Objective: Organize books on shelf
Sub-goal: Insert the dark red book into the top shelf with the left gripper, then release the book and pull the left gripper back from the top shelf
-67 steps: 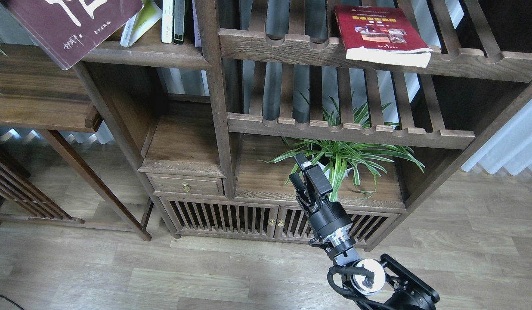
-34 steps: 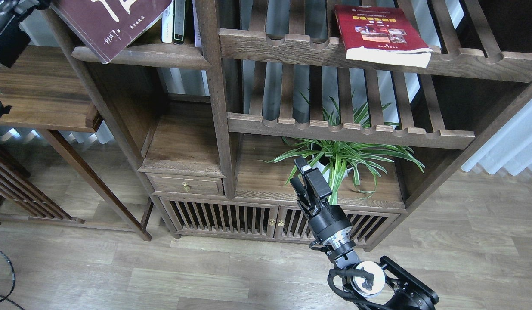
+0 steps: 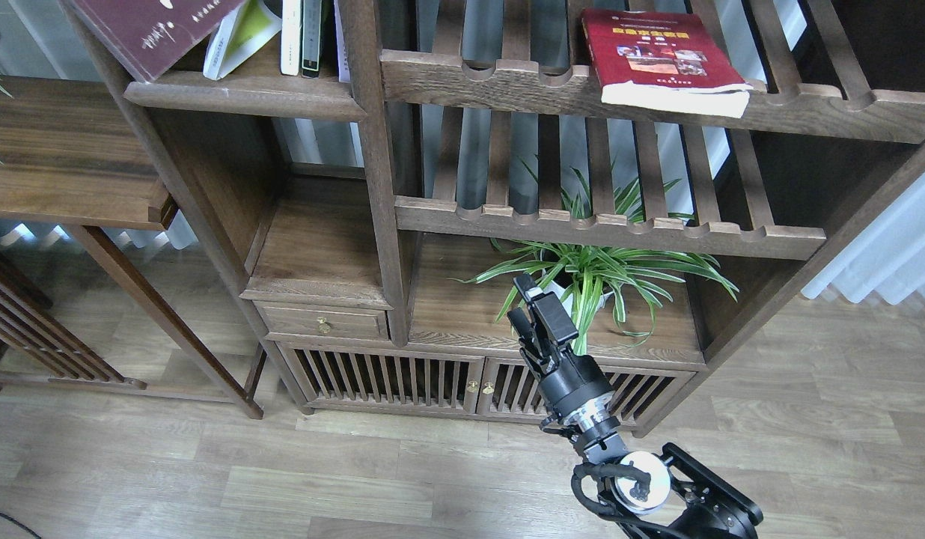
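Observation:
The dark maroon book hangs tilted at the top left, cut off by the frame's top edge, its lower corner over the left end of the dark-brown shelf. What holds it is out of view. A yellow-green book leans on the shelf beside it. The red book lies flat on the upper slatted rack at the right, its pages overhanging the front rail. My right gripper is open and empty, low in front of the cabinet near the plant. My left gripper is not in view.
Thin white and dark-spined books stand on the shelf by the upright post. A potted spider plant sits on the lower cabinet top. A second slatted rack lies below. A wooden side table stands at the left.
The maroon book moved right over the shelf, then up, so less of it shows. The left arm, seen at the top left half a second ago, has left the view. The right arm barely moved.

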Robot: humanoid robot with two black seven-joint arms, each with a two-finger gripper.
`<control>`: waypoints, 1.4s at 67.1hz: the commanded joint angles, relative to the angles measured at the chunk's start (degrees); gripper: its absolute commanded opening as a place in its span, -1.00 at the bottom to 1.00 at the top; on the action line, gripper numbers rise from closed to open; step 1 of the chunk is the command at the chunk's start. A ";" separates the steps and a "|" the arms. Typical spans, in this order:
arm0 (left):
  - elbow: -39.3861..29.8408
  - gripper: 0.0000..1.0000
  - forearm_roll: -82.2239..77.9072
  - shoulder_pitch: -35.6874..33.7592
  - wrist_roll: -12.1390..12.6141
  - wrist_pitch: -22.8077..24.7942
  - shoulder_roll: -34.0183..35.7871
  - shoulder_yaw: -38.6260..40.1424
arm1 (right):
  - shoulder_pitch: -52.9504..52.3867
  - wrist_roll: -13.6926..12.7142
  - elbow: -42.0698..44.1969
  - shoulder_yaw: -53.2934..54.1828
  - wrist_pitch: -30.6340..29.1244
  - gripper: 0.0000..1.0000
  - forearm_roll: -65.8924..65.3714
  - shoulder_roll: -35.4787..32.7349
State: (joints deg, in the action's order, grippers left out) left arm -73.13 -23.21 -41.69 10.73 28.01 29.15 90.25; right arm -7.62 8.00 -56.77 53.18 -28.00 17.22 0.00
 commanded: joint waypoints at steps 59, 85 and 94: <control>18.81 -0.92 -3.51 -12.88 -9.67 -0.01 -1.29 -10.97 | -0.20 0.08 0.88 -0.44 0.00 0.96 0.09 0.00; 29.63 -0.92 -5.80 -20.80 -22.07 -0.14 -3.93 -21.43 | -0.12 0.08 0.96 -0.36 0.00 0.96 0.09 0.00; 34.02 -0.92 -5.88 -23.17 -25.23 -2.52 -7.00 -23.98 | -0.12 0.08 0.96 -0.36 0.00 0.96 0.18 0.00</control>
State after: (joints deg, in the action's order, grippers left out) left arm -42.26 -29.01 -63.17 -12.14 27.07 24.25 67.96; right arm -7.73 8.09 -55.81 52.80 -28.00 17.33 0.00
